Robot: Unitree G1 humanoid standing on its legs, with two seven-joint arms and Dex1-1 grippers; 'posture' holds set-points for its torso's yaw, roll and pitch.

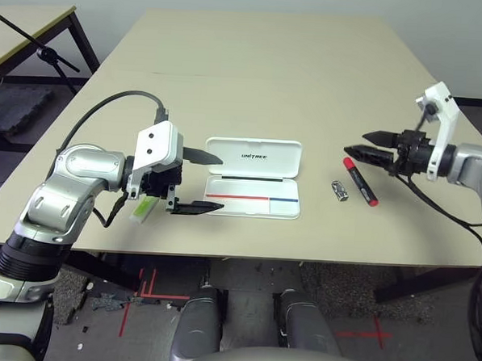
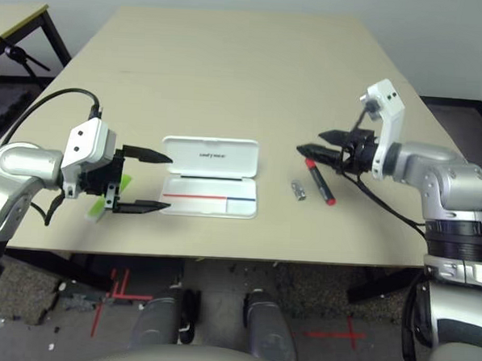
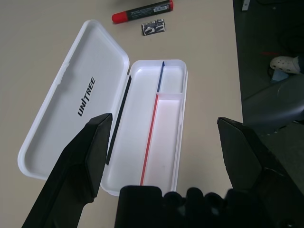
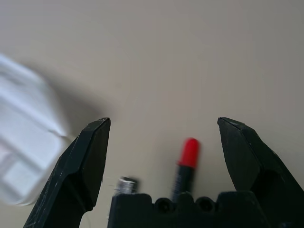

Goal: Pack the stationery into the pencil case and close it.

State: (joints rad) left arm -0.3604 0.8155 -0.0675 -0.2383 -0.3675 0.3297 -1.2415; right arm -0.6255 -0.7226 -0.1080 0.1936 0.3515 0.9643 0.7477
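Beige table (image 1: pixel 254 76): left gripper (image 1: pixel 204 181), right gripper (image 1: pixel 370 147) spread wide (both empty).

beige table (image 1: pixel 255 60), black stand (image 1: pixel 38 50)

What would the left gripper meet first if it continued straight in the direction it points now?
Probably the open flat white plastic pencil case: the left gripper points right and slightly downward at its tray. Exact depth is unclear.

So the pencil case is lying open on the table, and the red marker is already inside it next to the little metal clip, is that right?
Not quite. The pencil case does lie open, but the red marker is on the table outside it, to the robot's right, beside the metal clip. The left eye view shows this, and the left wrist view shows bare compartments.
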